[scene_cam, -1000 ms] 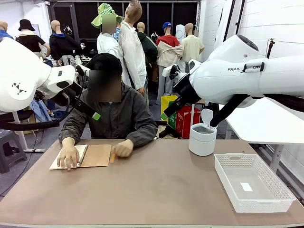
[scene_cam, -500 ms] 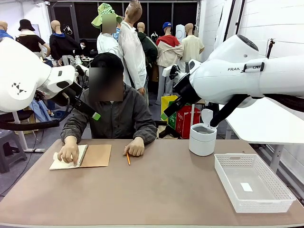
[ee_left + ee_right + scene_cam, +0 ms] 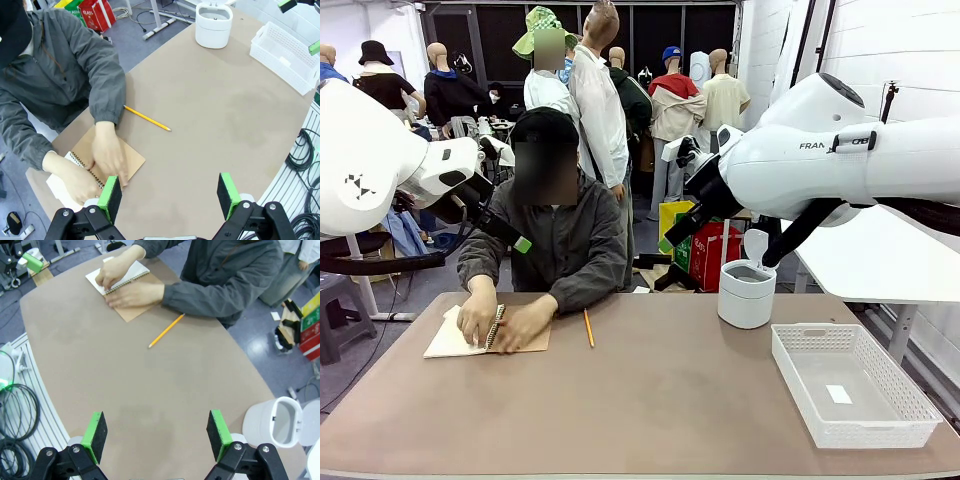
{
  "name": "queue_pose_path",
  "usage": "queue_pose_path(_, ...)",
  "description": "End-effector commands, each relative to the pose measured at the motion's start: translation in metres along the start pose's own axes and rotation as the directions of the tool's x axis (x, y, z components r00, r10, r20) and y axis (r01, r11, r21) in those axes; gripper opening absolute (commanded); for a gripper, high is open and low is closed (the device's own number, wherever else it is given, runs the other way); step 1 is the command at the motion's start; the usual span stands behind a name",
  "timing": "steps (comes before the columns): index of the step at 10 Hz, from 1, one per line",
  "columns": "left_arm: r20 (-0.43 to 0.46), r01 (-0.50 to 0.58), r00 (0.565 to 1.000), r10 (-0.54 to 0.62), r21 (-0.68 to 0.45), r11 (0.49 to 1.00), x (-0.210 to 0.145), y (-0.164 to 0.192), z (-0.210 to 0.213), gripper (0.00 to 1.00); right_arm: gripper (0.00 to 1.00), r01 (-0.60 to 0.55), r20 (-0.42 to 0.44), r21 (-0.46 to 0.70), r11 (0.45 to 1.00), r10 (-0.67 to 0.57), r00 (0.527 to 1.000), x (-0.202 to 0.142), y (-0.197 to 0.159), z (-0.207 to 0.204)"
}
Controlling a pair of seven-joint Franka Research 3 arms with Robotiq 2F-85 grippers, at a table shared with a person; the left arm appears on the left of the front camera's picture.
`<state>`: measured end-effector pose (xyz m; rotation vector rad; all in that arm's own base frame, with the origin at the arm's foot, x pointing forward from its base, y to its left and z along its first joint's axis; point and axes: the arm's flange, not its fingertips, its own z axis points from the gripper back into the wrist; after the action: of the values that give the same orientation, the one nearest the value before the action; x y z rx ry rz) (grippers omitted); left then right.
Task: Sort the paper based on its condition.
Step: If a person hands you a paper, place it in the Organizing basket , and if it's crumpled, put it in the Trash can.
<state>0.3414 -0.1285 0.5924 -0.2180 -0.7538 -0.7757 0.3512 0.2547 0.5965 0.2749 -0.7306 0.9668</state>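
Hovering high above the brown table (image 3: 660, 400), my two black grippers hold nothing and touch nothing. My left gripper (image 3: 170, 192) has its green-padded fingers (image 3: 110, 196) spread wide, with bare tabletop between them; just beyond one pad lies the spiral-bound notebook with the brown kraft cover (image 3: 127, 162). My right gripper (image 3: 156, 435) is equally wide apart, its green pads (image 3: 95, 432) framing empty table, well apart from that notebook (image 3: 131, 304). The off-white paper (image 3: 448, 343) is the open page of the notebook, at the table's far left corner as the front camera sees it, and the person's two hands (image 3: 500, 322) press down on it, one on the page and one on the cover beside the spiral. A yellow pencil (image 3: 588, 328) lies just right of the notebook. Well to the right of it stand a round white lidded container (image 3: 746, 293) and a white slotted plastic basket (image 3: 900, 420), with a tiny white slip (image 3: 838, 394) inside the basket.
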Motion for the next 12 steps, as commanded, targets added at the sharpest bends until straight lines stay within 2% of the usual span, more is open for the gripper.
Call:
queue_pose_path(1,-0.001,-0.003,1.0,0.003,-0.006,1.0,0.0006,0.0017,0.0009,1.0,1.0,0.003,-0.005,-0.012,1.0,-0.003,1.0,0.0007,0.0008,0.0001)
queue_pose_path(12,-0.001,-0.003,1.0,0.003,-0.006,1.0,0.0006,0.0017,0.0009,1.0,1.0,0.003,-0.005,-0.012,1.0,-0.003,1.0,0.0007,0.0008,0.0001)
